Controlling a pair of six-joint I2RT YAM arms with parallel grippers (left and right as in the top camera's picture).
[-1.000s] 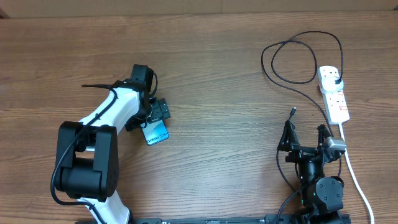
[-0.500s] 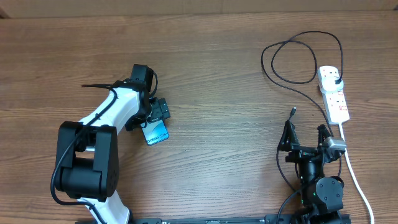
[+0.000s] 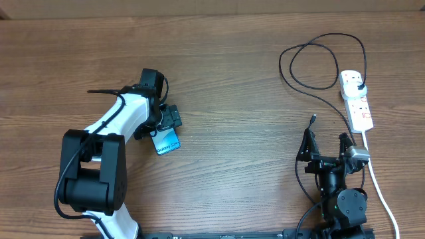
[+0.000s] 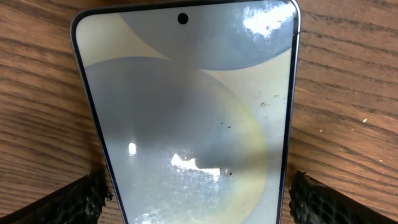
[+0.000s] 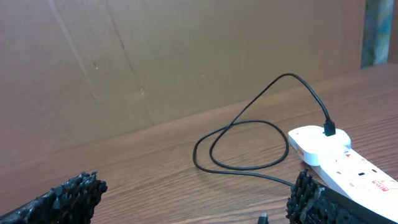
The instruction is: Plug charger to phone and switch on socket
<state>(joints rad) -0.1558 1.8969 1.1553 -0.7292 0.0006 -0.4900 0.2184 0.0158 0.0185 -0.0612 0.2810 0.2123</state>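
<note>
phone (image 3: pixel 166 141) flat, charger (image 3: pixel 312 60) plugged into socket (image 3: pixel 356 99)

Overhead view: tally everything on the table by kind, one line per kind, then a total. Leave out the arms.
Phone: 1
Charger cable, plugged into the strip: 1
Socket strip with white lead: 1
Total: 3

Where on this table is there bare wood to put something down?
The widest bare stretch lies between the phone under the left gripper and the charger loop. The far-left edge of the table is bare too. The right side is crowded: socket, cable and right gripper.
</note>
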